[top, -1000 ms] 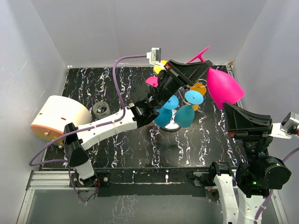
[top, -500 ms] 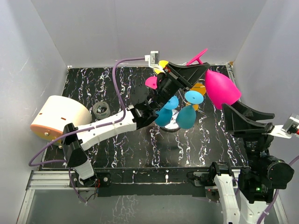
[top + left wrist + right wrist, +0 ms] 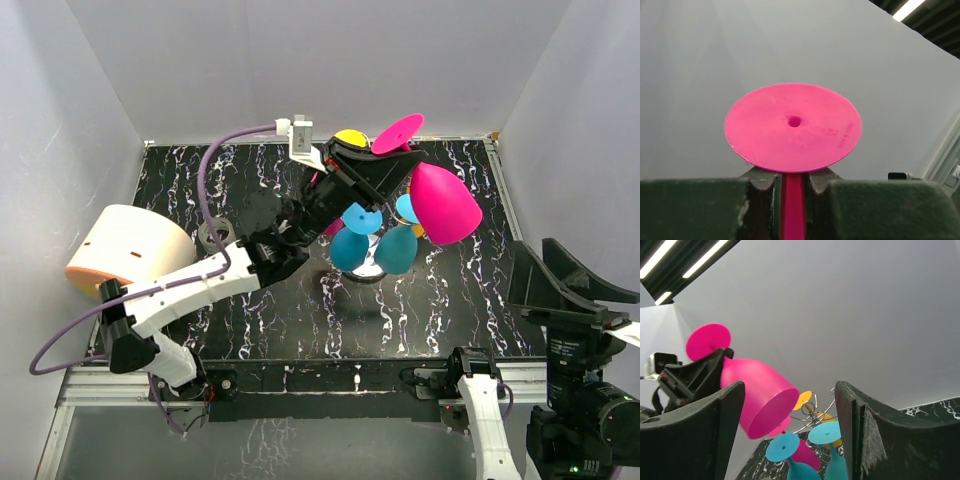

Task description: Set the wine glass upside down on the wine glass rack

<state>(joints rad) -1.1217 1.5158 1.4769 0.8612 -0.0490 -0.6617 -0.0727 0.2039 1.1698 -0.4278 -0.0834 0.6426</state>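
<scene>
My left gripper is pinching the stem of the pink wine glass, jaws pressed tight on either side just under its foot. Compared with a second ago, I am carrying the glass inward: the bowl is now hanging above the right side of the rack, foot uppermost and tilted, no longer out near the table's edge. My right gripper is pulling back toward its base, jaws spread and holding nothing. The glass is not yet hooked on a wire arm, and the blue glasses already hanging there are crowding my way in, I judge.
</scene>
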